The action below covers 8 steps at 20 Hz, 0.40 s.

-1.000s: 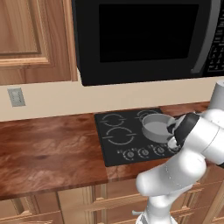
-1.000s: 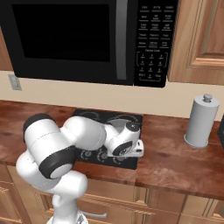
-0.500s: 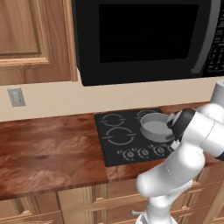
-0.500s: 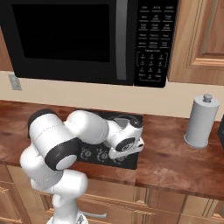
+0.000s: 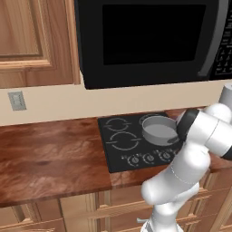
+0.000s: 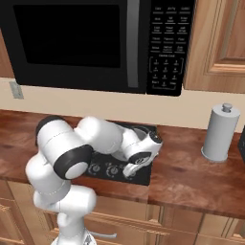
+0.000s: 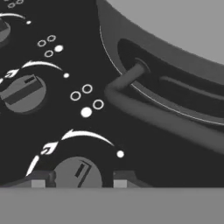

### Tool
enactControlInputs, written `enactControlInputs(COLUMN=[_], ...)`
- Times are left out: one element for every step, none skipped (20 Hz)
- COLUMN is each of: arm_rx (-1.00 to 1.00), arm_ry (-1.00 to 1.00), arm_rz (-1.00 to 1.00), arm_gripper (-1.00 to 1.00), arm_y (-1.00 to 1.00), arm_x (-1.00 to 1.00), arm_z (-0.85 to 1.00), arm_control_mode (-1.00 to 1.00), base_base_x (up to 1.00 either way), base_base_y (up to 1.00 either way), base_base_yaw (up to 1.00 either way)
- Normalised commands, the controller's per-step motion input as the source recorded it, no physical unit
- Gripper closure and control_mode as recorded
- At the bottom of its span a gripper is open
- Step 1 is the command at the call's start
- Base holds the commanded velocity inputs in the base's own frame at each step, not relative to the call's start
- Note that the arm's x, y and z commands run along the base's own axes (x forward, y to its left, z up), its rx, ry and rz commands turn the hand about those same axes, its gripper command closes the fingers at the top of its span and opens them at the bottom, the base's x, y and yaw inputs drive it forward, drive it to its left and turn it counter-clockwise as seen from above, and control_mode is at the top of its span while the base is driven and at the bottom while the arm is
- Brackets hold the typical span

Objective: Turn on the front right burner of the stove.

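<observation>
Base views flank arm, sharing stove (image 5: pixel 136 142) — hand view close above knob (image 7: pixel 78 173).

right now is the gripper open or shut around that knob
Open: in the hand view the fingertips flank the knob, one on each side.

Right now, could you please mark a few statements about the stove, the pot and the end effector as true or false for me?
1. A grey pot sits on the stove. True.
2. The end effector straddles a knob, a fingertip on either side. True.
3. The pot stands on the wooden counter, left of the stove. False: it stands on the black glass, at the stove's right side.
4. The microwave hangs above the stove. True.
5. The paper towel roll lies on its side. False: it stands upright on the counter, right of the stove.
6. The end effector grips the pot's handle. False: the handle lies beyond the fingertips, untouched.
</observation>
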Motion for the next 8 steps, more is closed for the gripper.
enactControlInputs(arm_rx=[-0.11,-0.14,-0.16,-0.17,-0.19,-0.2,-0.2,-0.21], arm_ry=[0.0,0.0,0.02,0.04,0.08,0.09,0.1,0.13], arm_rz=[0.17,0.14,0.11,0.07,0.03,0.0,0.0,0.0], arm_gripper=[1.0,1.0,1.0,1.0,1.0,1.0,1.0,1.0], arm_y=[0.06,0.05,0.03,0.01,0.0,0.0,0.0,0.0], arm_x=[-0.18,-0.24,-0.3,-0.38,-0.45,-0.5,-0.54,-0.55], arm_z=[-0.23,-0.21,-0.21,-0.2,-0.2,-0.19,-0.19,-0.19], arm_control_mode=[-1.0,-1.0,-1.0,-1.0,-1.0,-1.0,-1.0,-1.0], base_base_x=[0.0,0.0,0.0,0.0,0.0,0.0,0.0,0.0], base_base_y=[0.0,0.0,0.0,0.0,0.0,0.0,0.0,0.0], base_base_yaw=[0.0,0.0,0.0,0.0,0.0,0.0,0.0,0.0])
